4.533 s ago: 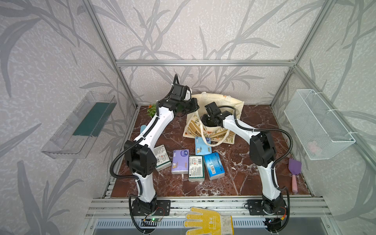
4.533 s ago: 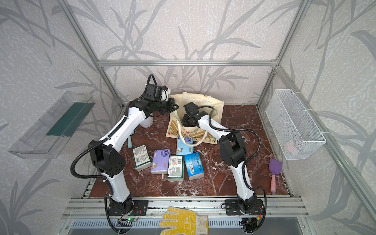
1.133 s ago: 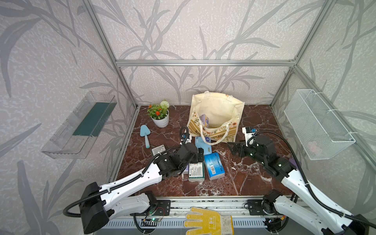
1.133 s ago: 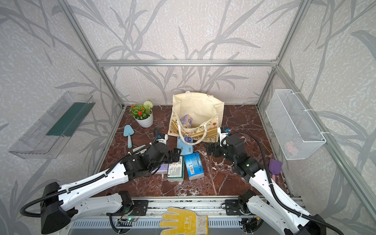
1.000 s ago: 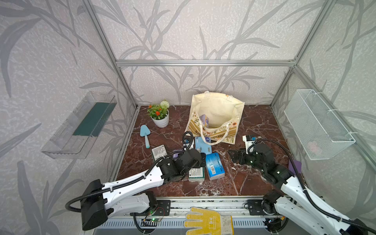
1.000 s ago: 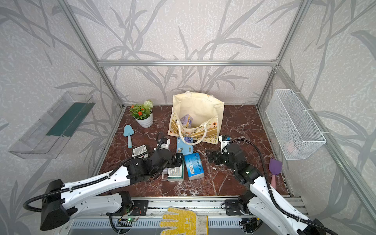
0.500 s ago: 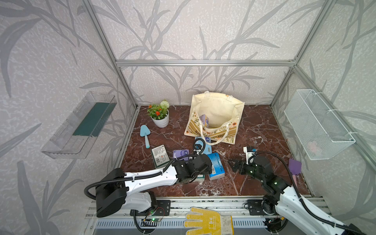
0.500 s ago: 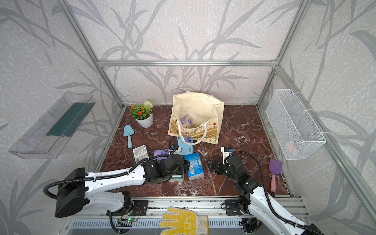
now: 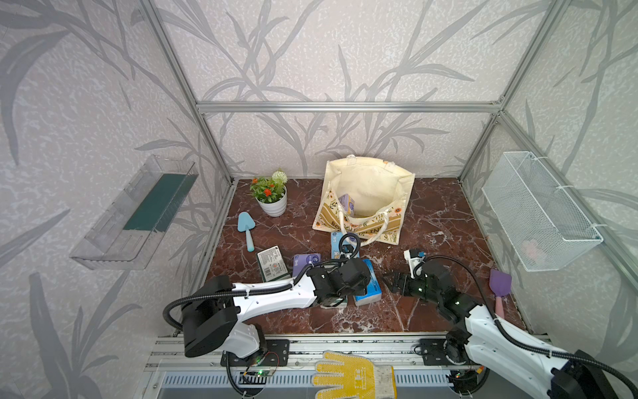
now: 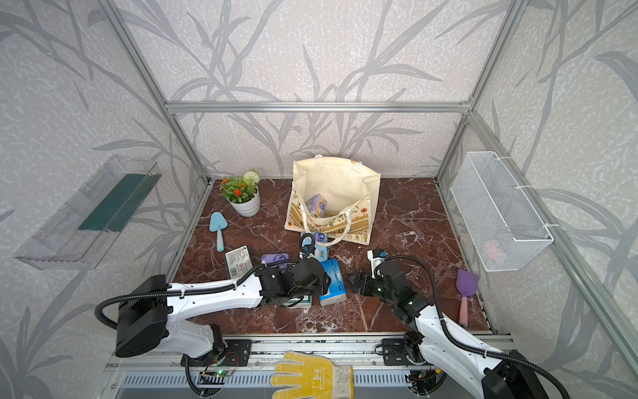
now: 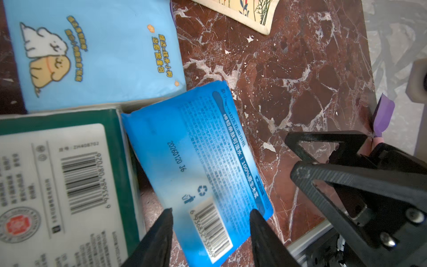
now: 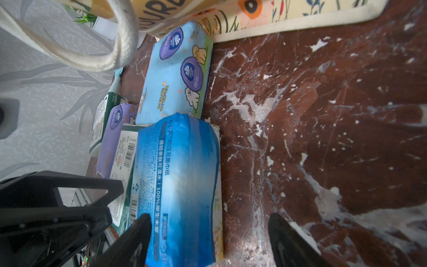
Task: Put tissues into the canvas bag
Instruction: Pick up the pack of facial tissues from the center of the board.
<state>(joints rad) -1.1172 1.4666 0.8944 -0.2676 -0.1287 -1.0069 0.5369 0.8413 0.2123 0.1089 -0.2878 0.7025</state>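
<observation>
On my left wrist feed, the bright blue tissue pack [image 11: 198, 166] carries the stamp "20260120 J6", a recycling sign and "100%" within a line of Chinese print. The green tissue pack [image 11: 57, 185] shows "ZH408702" above its barcode. On the canvas bag [image 12: 231, 16] I read "UR" among cropped lettering

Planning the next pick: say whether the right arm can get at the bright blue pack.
Likely yes: the bright blue pack lies just ahead of the open right gripper, nothing between. But the left gripper straddles the same pack, so they may clash.
</observation>
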